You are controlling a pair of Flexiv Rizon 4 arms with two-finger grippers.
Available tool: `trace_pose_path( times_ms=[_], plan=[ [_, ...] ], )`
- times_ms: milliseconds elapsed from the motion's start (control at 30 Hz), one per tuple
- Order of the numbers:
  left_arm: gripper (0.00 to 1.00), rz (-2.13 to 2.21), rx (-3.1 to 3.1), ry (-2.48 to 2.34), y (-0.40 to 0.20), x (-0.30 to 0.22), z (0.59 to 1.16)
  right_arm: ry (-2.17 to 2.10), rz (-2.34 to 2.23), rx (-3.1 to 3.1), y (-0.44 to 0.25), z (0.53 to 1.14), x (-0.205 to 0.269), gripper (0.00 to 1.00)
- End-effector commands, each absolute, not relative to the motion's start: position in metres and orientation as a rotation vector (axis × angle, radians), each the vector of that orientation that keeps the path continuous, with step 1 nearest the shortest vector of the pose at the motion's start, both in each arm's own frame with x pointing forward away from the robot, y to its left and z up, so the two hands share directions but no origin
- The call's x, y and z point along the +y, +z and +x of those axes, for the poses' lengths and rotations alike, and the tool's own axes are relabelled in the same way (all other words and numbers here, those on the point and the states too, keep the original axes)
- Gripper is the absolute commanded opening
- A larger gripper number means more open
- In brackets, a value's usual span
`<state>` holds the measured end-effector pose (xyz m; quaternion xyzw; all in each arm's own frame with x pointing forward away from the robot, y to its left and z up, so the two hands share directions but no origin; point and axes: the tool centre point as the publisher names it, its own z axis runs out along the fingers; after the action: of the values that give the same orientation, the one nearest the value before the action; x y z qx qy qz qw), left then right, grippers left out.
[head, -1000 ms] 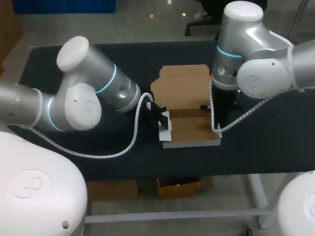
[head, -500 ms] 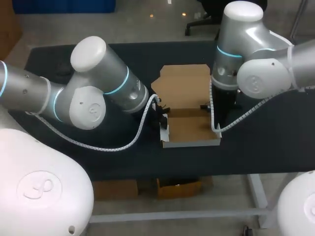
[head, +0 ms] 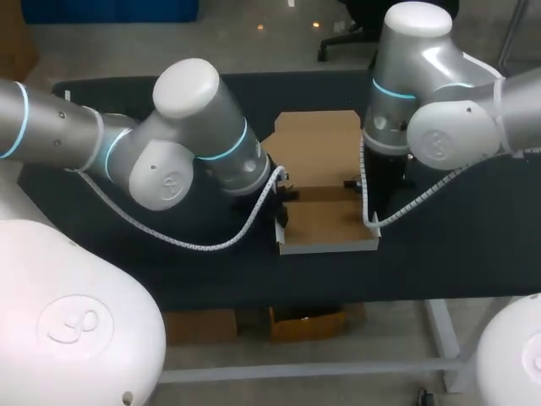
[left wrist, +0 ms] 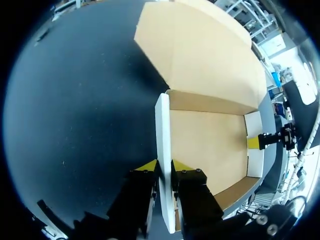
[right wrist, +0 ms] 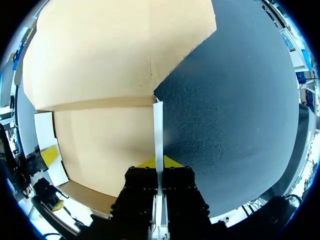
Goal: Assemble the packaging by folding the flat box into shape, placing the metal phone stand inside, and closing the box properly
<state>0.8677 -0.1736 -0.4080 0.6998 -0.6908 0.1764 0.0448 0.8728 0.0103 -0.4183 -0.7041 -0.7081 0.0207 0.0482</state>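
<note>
A black table (head: 473, 245) carries a half-formed cardboard box (head: 319, 222) in its middle, nearer the near edge than the far one. Your left arm (head: 169, 152) comes in low across the table's left half and your right arm (head: 439, 101) stands over the right half, so they meet the box from opposite ends.

The lid flap (head: 313, 148) lies open and flat, pointing at the far edge. The tray in front of it has its walls raised. The left side wall (left wrist: 162, 127) stands upright, white outside and inside, and the right side wall (right wrist: 158, 127) stands upright opposite it.

The left gripper (left wrist: 162, 165) is clenched on the top edge of the left side wall, one yellow tip on each face. The right gripper (right wrist: 158, 161) pinches the right side wall the same way.

The step in hand looks to be setting these end walls. Hold both pinches square to the base and press straight down so the creases seat. Let go gently, one side at a time, so that neither wall springs outward or drags the light tray along the table.

The metal phone stand is not in view, so you will have to find it before loading. The right arm's white spiral cable (head: 369, 216) hangs just beside the tray's right end and could snag the wall
</note>
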Motion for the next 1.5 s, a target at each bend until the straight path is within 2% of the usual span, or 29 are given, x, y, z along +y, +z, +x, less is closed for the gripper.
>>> trace_pose_path(
  times_ms=[33,300,533,800,933,1300,1500],
  plan=[
    [0.15,2.293,-2.214,0.316,-0.410,-0.177,0.867,0.069,-2.145,-2.158,-0.418,0.874,0.011,0.00],
    [0.13,2.301,-2.220,0.242,-0.411,-0.176,0.867,0.069,-2.145,-2.158,-0.418,0.874,0.011,0.00],
    [0.05,2.306,-2.204,0.171,-0.411,-0.174,0.870,0.069,-2.145,-2.158,-0.418,0.874,0.011,0.00],
    [0.04,2.288,-2.171,0.121,-0.412,-0.172,0.875,0.069,-2.145,-2.158,-0.418,0.874,0.011,0.00],
    [0.00,2.299,-2.166,0.102,-0.412,-0.173,0.876,0.069,-2.145,-2.158,-0.418,0.874,0.011,0.00],
    [0.00,2.316,-2.160,0.112,-0.414,-0.171,0.875,0.069,-2.145,-2.158,-0.418,0.874,0.011,0.00],
    [0.00,2.328,-2.155,0.136,-0.413,-0.167,0.872,0.053,-2.160,-2.215,-0.404,0.870,0.013,0.30]
  ],
)
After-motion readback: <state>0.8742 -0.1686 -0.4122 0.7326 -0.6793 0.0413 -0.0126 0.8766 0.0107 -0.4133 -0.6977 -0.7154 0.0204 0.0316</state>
